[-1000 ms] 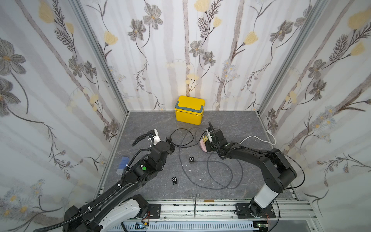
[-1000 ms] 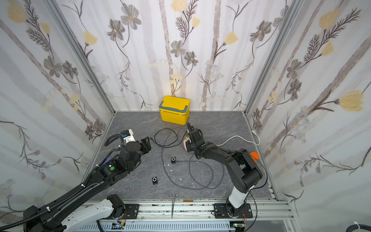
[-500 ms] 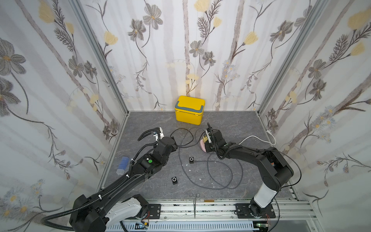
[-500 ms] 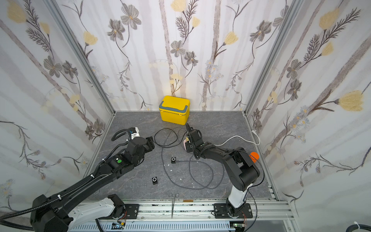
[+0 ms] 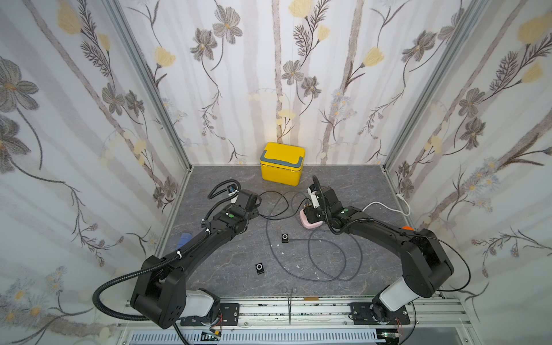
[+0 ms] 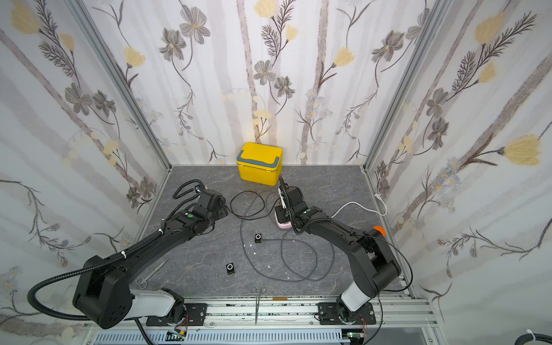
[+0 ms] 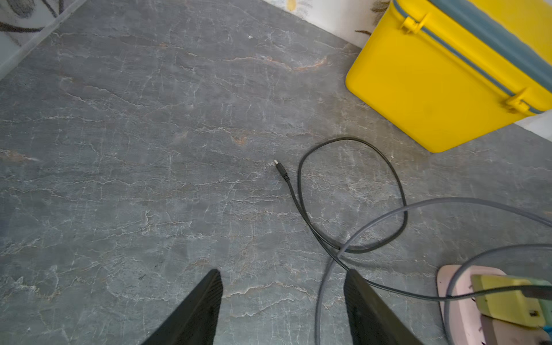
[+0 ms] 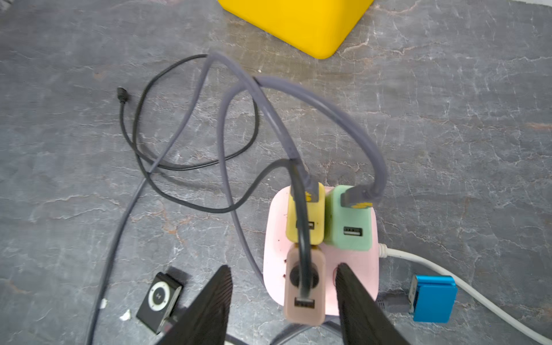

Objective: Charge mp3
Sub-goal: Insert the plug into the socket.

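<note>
Two black mp3 players (image 5: 285, 237) (image 5: 259, 268) — three adapters (image 8: 304, 221) — one yellow box (image 5: 282, 167)

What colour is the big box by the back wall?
Yellow box with a blue-grey band; the left wrist view shows it best.

Matte black from shoulder to wrist on both the left arm (image 5: 191, 254) and the right arm (image 5: 385, 233), boxy at the joints, glossy white at each lowest segment (image 5: 197, 304). Ribbed black hose (image 5: 101, 295) looped off the left shoulder, cinched by a white tie (image 5: 179, 254). Small green dot (image 5: 231, 215) near each wrist; orange cap (image 5: 407, 228) on the table behind the right arm. Tapered, finely ribbed black blades on the left pincer (image 7: 282, 273) and right pincer (image 8: 283, 265). Black bolted foot plates (image 5: 230, 310) underneath.
</note>
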